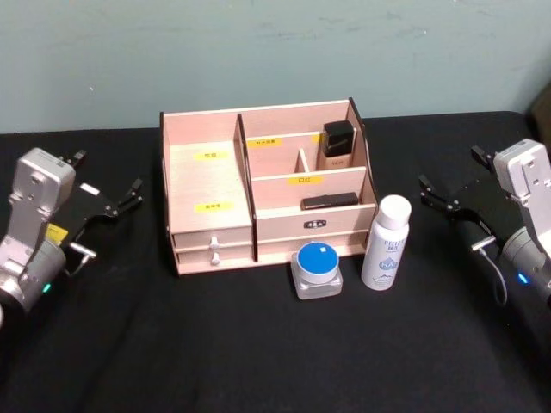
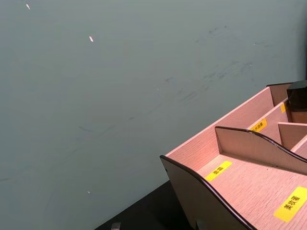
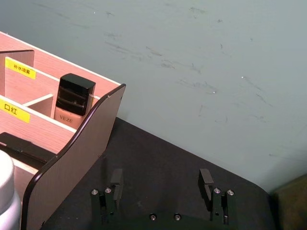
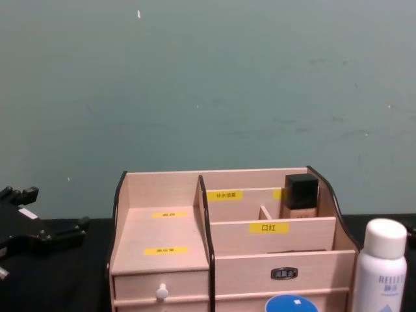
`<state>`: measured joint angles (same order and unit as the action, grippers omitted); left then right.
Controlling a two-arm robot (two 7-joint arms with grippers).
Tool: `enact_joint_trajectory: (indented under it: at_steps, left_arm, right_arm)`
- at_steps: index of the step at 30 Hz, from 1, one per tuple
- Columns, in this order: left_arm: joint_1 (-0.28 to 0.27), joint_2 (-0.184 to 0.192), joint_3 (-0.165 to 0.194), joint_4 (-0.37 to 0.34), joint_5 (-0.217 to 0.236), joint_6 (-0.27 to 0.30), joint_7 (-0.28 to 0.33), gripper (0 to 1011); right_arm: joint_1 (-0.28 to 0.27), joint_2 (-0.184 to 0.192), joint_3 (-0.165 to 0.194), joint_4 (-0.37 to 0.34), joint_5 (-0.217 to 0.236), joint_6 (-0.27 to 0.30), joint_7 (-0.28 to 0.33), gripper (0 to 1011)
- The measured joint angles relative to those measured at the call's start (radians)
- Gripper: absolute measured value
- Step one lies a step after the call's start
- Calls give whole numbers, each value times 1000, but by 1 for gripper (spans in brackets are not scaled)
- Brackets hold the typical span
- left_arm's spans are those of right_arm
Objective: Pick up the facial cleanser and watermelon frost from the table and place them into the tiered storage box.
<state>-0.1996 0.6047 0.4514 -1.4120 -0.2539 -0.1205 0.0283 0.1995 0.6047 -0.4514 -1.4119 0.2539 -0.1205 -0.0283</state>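
Note:
The tiered storage box (image 1: 207,176) of light wood stands at the table's middle back, also seen as the box (image 4: 162,237), the box (image 2: 249,143) and the box (image 3: 81,143). In front of its right half stand a white bottle with blue print (image 1: 385,245), which I take for the facial cleanser, and a clear jar with a blue lid (image 1: 317,267), which I take for the watermelon frost. The bottle (image 4: 383,273) and jar (image 4: 290,304) are upright. My left gripper (image 1: 108,175) hovers open at the far left. My right gripper (image 1: 452,169) is open at the far right, empty (image 3: 160,179).
A dark-capped cosmetic bottle (image 1: 337,144) stands in the box's back right compartment and a flat black item (image 1: 330,202) lies in the tier below it. Black cloth covers the table (image 1: 258,353). A grey-green wall rises close behind the box.

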Motion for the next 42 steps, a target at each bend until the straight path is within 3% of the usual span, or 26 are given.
enact_joint_trajectory:
  at_steps: [42]
  left_arm:
    - [0, 0, 0, 0, 0, 0, 0, 1010]
  right_arm:
    - [0, 0, 0, 0, 0, 0, 0, 1002]
